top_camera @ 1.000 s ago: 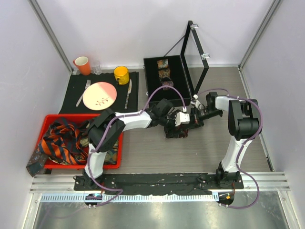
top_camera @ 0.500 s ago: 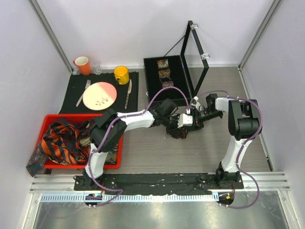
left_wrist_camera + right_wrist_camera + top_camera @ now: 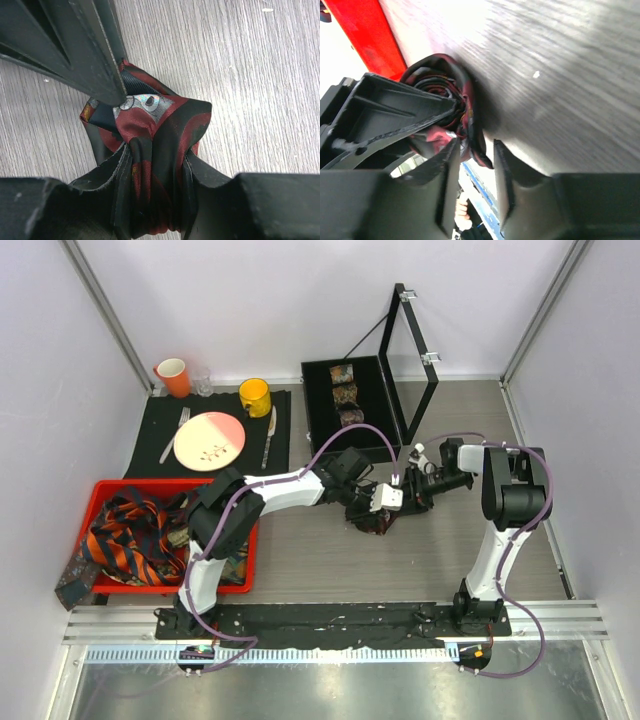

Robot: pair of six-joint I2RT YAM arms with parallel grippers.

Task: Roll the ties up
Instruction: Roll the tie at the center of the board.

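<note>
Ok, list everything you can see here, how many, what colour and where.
rolled tie: one, dark red patterned, mid-table, in the left claw
loose ties: a heap, orange-navy striped and darker, in the bin
bin: one, red, left side
boxed rolled ties: three, patterned, in a row
box: one, black, lid open, at the back
plate: one, pink and cream, on the mat
mat: one, black, back left
cutlery: two pieces, silver, flanking the plate
cup: one, orange, behind the mat
glass: one, clear, beside the cup
mug: one, yellow, on the mat's back edge
left claw: one, black, shut on the rolled tie
right claw: one, black, open, at the same tie
</note>
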